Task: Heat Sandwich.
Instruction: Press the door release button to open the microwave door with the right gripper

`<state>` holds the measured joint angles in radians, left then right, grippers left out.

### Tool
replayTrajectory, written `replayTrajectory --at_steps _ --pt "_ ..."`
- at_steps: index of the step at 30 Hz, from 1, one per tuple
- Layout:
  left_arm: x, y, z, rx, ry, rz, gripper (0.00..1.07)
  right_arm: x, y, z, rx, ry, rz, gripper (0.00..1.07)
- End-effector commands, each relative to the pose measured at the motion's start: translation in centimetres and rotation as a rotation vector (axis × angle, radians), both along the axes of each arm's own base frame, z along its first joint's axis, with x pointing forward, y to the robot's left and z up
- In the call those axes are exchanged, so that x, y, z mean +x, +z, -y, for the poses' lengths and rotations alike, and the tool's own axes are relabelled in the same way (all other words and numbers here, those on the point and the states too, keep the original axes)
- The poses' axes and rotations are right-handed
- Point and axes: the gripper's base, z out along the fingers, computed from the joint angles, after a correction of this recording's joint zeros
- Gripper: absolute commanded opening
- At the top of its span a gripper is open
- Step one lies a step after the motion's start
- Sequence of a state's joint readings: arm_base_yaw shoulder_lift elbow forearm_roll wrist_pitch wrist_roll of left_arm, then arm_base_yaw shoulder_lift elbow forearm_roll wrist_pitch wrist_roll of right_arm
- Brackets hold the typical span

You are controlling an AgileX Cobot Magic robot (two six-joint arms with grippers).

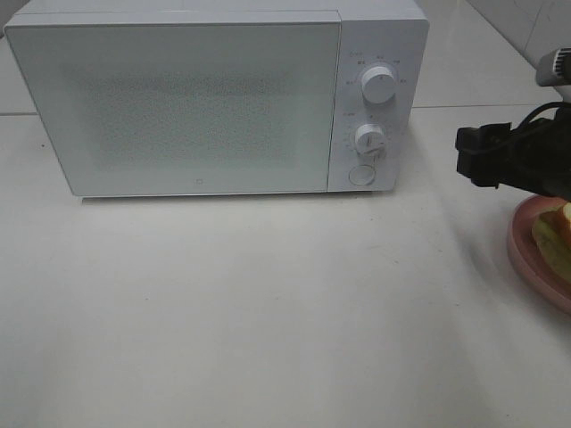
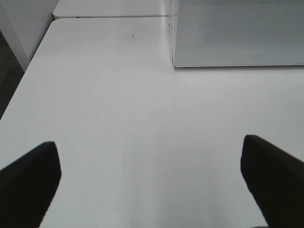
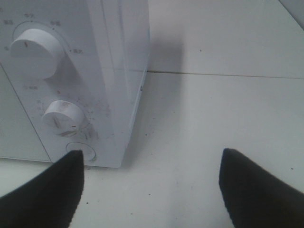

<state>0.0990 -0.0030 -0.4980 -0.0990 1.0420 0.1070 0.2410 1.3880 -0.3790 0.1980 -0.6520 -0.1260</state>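
The sandwich lies on a pink plate at the table's right edge, cut off by the frame; I see white bread and a yellow-green filling. The white microwave stands at the back with its door shut. My right gripper hovers just above and left of the plate, pointing at the microwave's control panel. In its wrist view the right gripper is open and empty. My left gripper is open over bare table, near the microwave's front left corner, and does not appear in the exterior high view.
The control panel carries two round knobs, upper knob and lower knob, with a round button below. The white table spreads out in front of the microwave. Its left edge drops to a dark floor.
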Motion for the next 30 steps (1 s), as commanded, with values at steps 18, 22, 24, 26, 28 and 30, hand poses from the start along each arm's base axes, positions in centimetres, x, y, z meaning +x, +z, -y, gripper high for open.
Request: replayTrajectory --at_steps 18,22,24,26,28,30 --pt "-0.4 0.0 0.1 -0.006 0.0 0.029 0.98 -1.3 -2.7 -6.6 -0.004 -0.005 0.079 0.76" --pt "-0.4 0.0 0.1 -0.006 0.0 0.029 0.98 -1.9 -3.4 -7.5 0.003 -0.033 0.071 0.76" --pt "-0.4 0.0 0.1 -0.006 0.0 0.029 0.98 -2.2 -3.8 -7.8 0.005 -0.061 0.065 0.76" --pt "-0.4 0.0 0.1 -0.006 0.0 0.029 0.98 -2.3 -3.9 -7.9 0.0 -0.062 0.065 0.76" --pt "-0.4 0.0 0.1 -0.006 0.0 0.029 0.98 -2.3 -4.1 -7.9 -0.013 -0.056 0.056 0.76" --pt "-0.4 0.0 0.1 -0.006 0.0 0.029 0.98 -2.3 -4.1 -7.9 -0.013 -0.055 0.055 0.76"
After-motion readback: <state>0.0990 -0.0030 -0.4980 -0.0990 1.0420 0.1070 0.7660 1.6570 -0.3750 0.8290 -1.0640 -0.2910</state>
